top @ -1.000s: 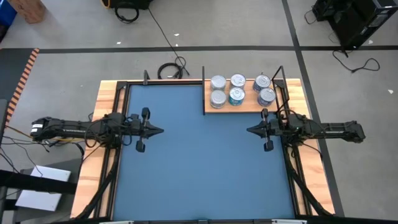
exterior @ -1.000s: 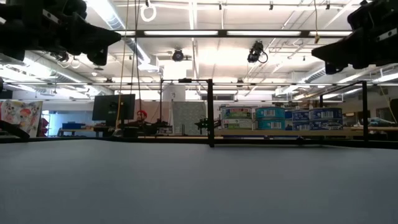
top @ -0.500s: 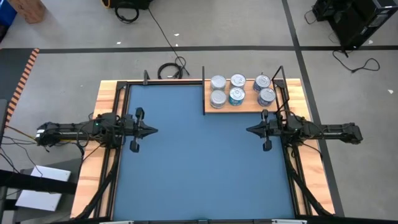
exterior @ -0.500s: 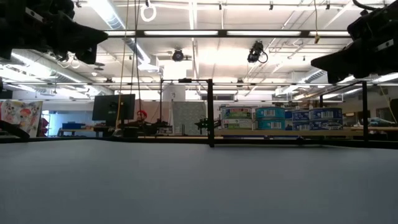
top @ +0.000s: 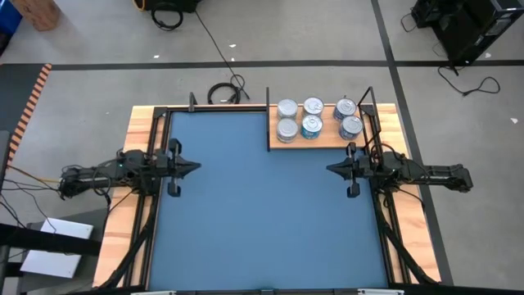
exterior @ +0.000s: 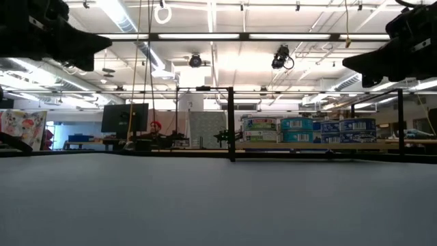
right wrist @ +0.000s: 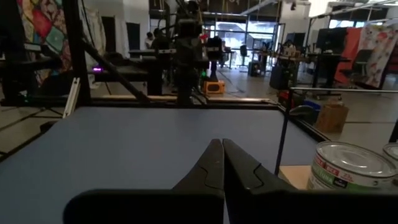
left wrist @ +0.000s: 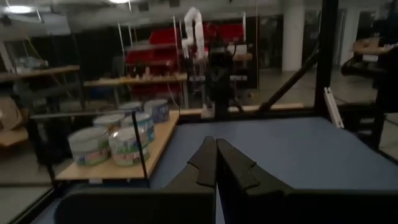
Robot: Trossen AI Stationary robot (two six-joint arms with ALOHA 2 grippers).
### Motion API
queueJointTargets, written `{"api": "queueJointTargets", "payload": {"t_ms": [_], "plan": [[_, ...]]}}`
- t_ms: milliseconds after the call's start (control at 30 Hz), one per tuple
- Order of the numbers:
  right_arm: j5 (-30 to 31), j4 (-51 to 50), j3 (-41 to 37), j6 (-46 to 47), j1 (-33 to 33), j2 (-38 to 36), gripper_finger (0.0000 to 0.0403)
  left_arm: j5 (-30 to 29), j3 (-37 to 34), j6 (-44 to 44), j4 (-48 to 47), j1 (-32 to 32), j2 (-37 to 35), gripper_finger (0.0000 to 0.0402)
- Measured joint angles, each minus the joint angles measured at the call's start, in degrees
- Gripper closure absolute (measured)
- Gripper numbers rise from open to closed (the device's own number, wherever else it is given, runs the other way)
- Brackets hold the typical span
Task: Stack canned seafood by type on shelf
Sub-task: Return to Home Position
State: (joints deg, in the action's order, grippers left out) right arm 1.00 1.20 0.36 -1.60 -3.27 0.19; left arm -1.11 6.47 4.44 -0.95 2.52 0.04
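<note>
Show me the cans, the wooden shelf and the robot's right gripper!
Cans (top: 311, 124): high view, middle of one lid.
Shelf (top: 323, 142): high view, bare strip of board.
Right gripper (top: 330, 170): high view, its shut fingertips.

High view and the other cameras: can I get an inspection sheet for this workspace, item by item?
Surface: blue mat on a wooden table.
Job's things: tins in six spots on the shelf, at the mat's far right corner; in the low view they seem stacked two high.
Clutter: nothing seen on the mat.
Grippers: left gripper shut and empty, above the mat's left edge; right gripper shut and empty, above its right edge.
Cables: coiled black cable at the table's far edge; another cable on the floor.
Surroundings: grey floor, cardboard box, dark equipment.
</note>
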Motion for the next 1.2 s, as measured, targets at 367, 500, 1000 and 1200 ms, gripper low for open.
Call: {"api": "queueJointTargets", "payload": {"t_ms": [367, 500, 1000, 1200], "plan": [[0.0, 2.3, 0.0, 0.0, 0.0, 0.0, 0.0401, 1.2, -6.0, -1.3, 10.4, 0.1, 0.9, 0.0396], [2.0, 1.3, 0.0, -0.2, 0.0, 0.0, 0.0398, 2.0, -6.0, -2.8, 9.6, 0.1, 0.9, 0.0396], [4.1, 0.6, 0.0, -1.1, -1.5, 0.2, 0.0399, 0.3, -6.0, -5.3, 2.6, 0.1, 0.0, 0.0396], [4.3, 0.6, 0.0, -2.2, -2.5, 1.4, 0.0387, -2.3, -6.0, -6.6, 2.8, 0.1, 0.0, 0.0396]]}}
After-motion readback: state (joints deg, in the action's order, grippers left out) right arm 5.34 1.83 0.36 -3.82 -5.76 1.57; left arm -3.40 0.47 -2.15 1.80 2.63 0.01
